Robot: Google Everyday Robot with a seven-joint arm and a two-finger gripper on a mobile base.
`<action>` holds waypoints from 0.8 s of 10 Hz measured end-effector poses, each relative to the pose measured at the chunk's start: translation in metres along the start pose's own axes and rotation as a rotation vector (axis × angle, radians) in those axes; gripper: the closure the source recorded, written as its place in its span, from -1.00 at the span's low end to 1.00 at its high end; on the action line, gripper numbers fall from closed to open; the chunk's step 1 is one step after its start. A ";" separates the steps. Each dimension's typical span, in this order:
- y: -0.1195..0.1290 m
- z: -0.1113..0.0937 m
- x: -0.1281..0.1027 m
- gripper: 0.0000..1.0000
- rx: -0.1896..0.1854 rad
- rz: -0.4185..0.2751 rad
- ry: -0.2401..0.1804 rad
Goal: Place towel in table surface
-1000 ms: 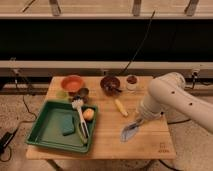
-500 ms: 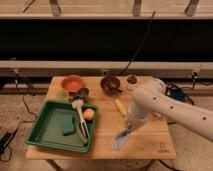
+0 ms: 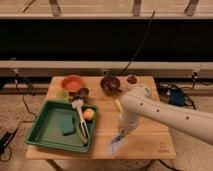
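The towel is a small pale blue-grey cloth. It hangs from my gripper over the front middle of the wooden table, and its lower end is at or just above the tabletop near the front edge. The gripper is shut on the towel's top. My white arm reaches in from the right and hides part of the table behind it.
A green tray at the front left holds a green sponge, a white brush and a yellow fruit. An orange bowl, a dark bowl, a white cup and a banana lie behind.
My arm has swung left and lowered with the towel, carrying it from the right part of the table toward the front middle.
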State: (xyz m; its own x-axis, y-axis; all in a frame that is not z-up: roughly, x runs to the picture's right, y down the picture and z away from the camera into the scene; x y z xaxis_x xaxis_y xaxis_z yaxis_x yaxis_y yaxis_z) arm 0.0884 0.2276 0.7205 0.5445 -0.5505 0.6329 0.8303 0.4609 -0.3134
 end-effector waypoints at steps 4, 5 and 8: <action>-0.010 0.025 0.001 -0.06 0.003 -0.022 -0.015; -0.014 0.031 0.002 -0.30 0.006 -0.028 -0.019; -0.028 0.035 0.009 -0.60 0.025 -0.038 -0.023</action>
State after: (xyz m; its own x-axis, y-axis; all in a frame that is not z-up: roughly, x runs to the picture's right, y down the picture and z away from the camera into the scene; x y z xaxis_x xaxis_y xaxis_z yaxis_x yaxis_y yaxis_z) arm 0.0655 0.2340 0.7595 0.5092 -0.5522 0.6602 0.8471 0.4572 -0.2710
